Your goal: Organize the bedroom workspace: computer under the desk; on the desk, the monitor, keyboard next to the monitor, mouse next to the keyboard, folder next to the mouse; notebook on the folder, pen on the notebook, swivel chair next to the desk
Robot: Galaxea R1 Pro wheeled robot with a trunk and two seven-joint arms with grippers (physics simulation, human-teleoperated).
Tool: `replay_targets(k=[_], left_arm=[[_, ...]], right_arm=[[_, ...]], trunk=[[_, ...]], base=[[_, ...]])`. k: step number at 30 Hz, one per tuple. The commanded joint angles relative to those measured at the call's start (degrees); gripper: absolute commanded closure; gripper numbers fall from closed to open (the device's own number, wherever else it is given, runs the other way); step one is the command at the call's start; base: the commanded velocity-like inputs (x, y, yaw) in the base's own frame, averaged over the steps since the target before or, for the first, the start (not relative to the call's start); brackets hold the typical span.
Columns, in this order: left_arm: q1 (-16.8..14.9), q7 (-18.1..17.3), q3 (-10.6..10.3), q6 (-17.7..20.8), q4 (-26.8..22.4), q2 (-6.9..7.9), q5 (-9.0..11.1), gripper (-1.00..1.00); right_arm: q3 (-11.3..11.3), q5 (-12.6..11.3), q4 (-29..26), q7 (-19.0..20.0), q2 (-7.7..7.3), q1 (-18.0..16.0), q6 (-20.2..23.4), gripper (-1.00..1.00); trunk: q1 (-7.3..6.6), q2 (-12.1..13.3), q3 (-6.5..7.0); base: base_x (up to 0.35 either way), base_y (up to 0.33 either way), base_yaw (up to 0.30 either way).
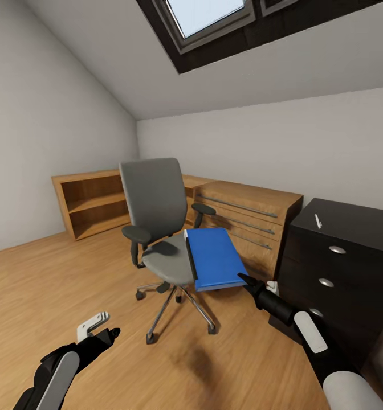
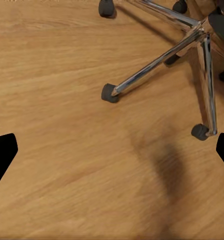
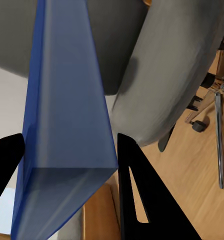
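Blue and flat, the folder (image 3: 67, 125) sits between the right gripper (image 1: 249, 280)'s spread fingers at its near corner, the jaws gripping that corner and holding the folder up, while the rest overhangs the front edge of the swivel chair (image 1: 157, 216)'s seat. Out to the side, the left gripper (image 1: 103, 330) hangs wide open and empty over the oak floor (image 2: 67, 150) near the chair's chrome base. The task seems barely begun: the folder is not yet on the desk (image 1: 351, 228), where only the pen (image 1: 317, 221) lies near the top's front edge, and the chair stands apart from it.
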Motion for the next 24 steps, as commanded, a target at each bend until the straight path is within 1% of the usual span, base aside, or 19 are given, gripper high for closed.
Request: replay_targets(k=[1,5,6,12,19,24], left_arm=[[0.0,0.5,0.0,0.1,-0.1,0.03,0.6,-1.00],[0.0,0.5,0.0,0.1,-0.1,0.01,0.6,-1.00],[0.0,0.5,0.0,0.1,0.0,0.05,0.6,-1.00],[0.0,0.5,0.0,0.1,0.0,0.09,0.6,-1.00],[0.0,0.5,0.1,0.1,1.0,0.09,0.6,-1.00],[0.0,0.5,0.2,0.1,1.2,0.10,0.7,-1.00]], right_arm=[[-0.1,-0.1,0.0,0.1,0.00,0.0,0.4,1.00],[-0.2,-0.2,0.0,1.0,-0.09,0.0,0.4,1.00],[-0.2,-0.1,-0.1,2.5,-0.13,0.0,0.4,1.00],[-0.2,-0.1,-0.1,2.6,-0.13,0.0,0.4,1.00],[-0.2,0.0,-0.2,2.7,-0.11,0.0,0.4,1.00],[-0.1,0.0,-0.2,2.7,-0.06,0.0,0.4,1.00]], trunk=[[-0.24,0.4,0.12],[-1.12,2.0,0.93],[-1.34,2.4,1.18],[-2.65,4.8,2.64],[-4.19,7.6,4.34],[-5.29,9.6,5.52]], base=[[-0.008,-0.002,0.000],[-0.002,0.000,-0.058],[-0.296,0.000,-0.181],[-0.309,0.000,-0.183],[-0.088,0.000,-0.198],[-0.199,0.000,-0.219]])
